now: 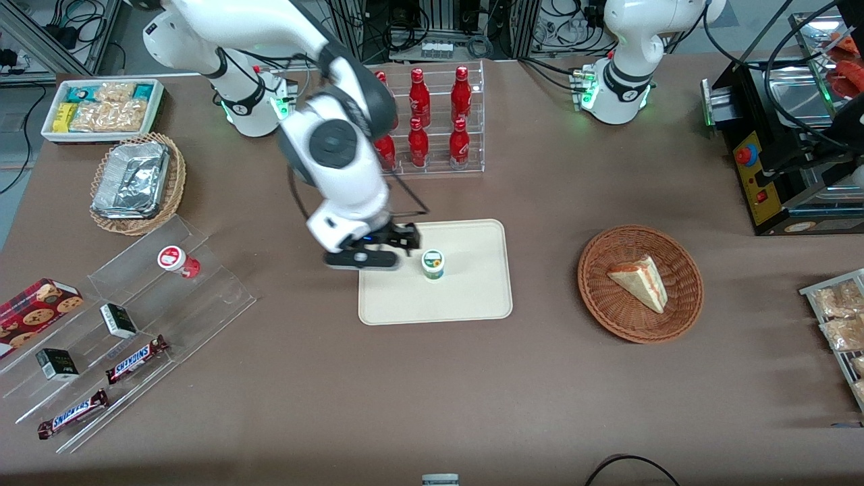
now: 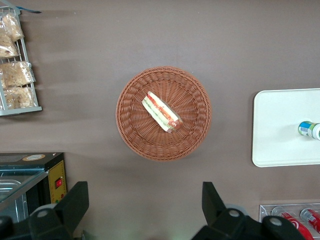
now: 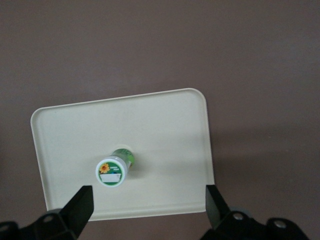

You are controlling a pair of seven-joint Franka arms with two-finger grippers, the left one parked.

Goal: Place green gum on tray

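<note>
The green gum (image 1: 433, 264), a small green bottle with a white lid and green-and-yellow label, stands upright on the cream tray (image 1: 472, 297). It also shows in the right wrist view (image 3: 113, 170) on the tray (image 3: 165, 130), and in the left wrist view (image 2: 309, 129) on the tray (image 2: 280, 125). My right gripper (image 1: 388, 246) hangs open and empty above the tray's edge toward the working arm's end, beside the gum and apart from it. In the right wrist view the gripper (image 3: 149, 205) has its fingers (image 3: 80, 206) spread wide, above the tray's rim.
A red gum bottle (image 1: 177, 261) stands on a clear stepped rack (image 1: 135, 324) with candy bars toward the working arm's end. A rack of red bottles (image 1: 432, 121) stands farther from the front camera than the tray. A wicker basket (image 1: 640, 283) with a sandwich sits toward the parked arm's end.
</note>
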